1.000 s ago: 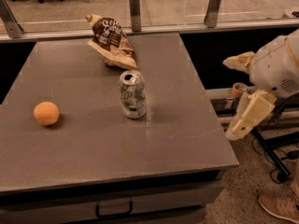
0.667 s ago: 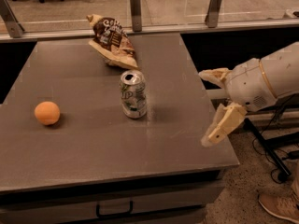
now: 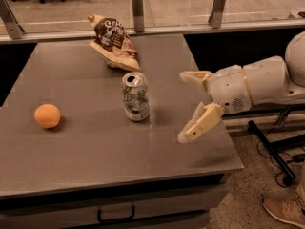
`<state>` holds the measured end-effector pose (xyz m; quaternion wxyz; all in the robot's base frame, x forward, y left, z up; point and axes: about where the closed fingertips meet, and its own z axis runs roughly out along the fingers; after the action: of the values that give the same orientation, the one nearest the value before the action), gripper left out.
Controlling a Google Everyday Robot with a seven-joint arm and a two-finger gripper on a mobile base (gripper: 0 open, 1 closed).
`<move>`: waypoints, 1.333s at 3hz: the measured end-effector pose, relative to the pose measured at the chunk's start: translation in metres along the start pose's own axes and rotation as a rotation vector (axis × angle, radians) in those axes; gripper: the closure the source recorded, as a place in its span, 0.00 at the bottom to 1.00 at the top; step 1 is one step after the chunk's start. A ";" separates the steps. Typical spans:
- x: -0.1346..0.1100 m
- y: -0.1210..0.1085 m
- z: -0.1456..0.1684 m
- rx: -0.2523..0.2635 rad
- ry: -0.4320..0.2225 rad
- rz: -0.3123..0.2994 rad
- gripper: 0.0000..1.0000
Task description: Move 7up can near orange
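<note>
Silver 7up can (image 3: 135, 97) | tool (image 3: 186, 106) at its 3 o'clock — wide open, empty | step: reach | next: grasp, carry toward orange (image 3: 47, 116), 9 o'clock

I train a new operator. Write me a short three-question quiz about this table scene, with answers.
1. True or false: the gripper holds the 7up can.
2. What lies behind the can? A) a cup B) a snack bag C) a spoon
3. In the picture, on which side of the can is the orange?
Key: 1 false, the open gripper hangs right of the can, not touching it; 2 B; 3 left.
</note>
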<state>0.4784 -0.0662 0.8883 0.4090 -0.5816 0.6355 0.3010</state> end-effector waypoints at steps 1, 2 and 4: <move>-0.003 -0.004 0.018 -0.019 -0.010 0.000 0.00; -0.008 -0.017 0.047 -0.013 -0.044 -0.001 0.00; -0.021 -0.040 0.107 -0.018 -0.106 0.040 0.35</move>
<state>0.5360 0.0301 0.8587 0.4305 -0.5557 0.6217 0.3454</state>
